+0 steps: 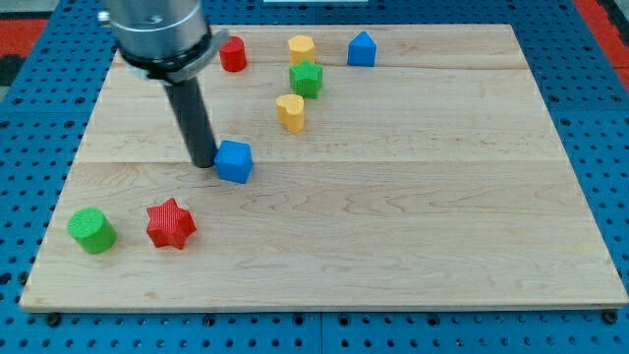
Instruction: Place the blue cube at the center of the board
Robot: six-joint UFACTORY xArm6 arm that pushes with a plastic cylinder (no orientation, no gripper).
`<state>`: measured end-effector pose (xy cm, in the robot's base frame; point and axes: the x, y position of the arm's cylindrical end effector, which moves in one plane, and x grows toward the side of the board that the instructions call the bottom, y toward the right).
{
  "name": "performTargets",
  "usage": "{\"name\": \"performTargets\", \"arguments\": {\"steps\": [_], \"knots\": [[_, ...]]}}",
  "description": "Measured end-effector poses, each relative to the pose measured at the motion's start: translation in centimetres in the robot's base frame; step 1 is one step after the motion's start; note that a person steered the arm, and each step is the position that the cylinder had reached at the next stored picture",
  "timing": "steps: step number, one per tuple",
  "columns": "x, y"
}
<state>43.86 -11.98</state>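
You see my tip [203, 161] touching the left side of the blue plastic cube [234, 161], on the wooden counter [393, 216], left of centre, no gripper in view.

There is a single view; it looks down at a slant from above the near edge of the wooden tabletop [413, 246], facing toward the far edge; the near edge spans almost the full width at the view's bottom, while the far edge appears shorter, so the side edges converge with distance; the whole tabletop fits in frame, with a band of blue perforated base [604, 118] showing on the left, right and near sides; the camera stands at moderate range, close enough that small blocks show their shapes; the arm's housing [162, 34] enters from the far left and is cut off by the top edge; no second view exists to share anything.
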Motion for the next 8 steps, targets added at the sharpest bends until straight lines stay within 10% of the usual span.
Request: {"name": "performTargets", "arguments": {"steps": [2,6,8], "knots": [[1.0,-2.1],[4.4,16.0],[-1.0,15.7]]}}
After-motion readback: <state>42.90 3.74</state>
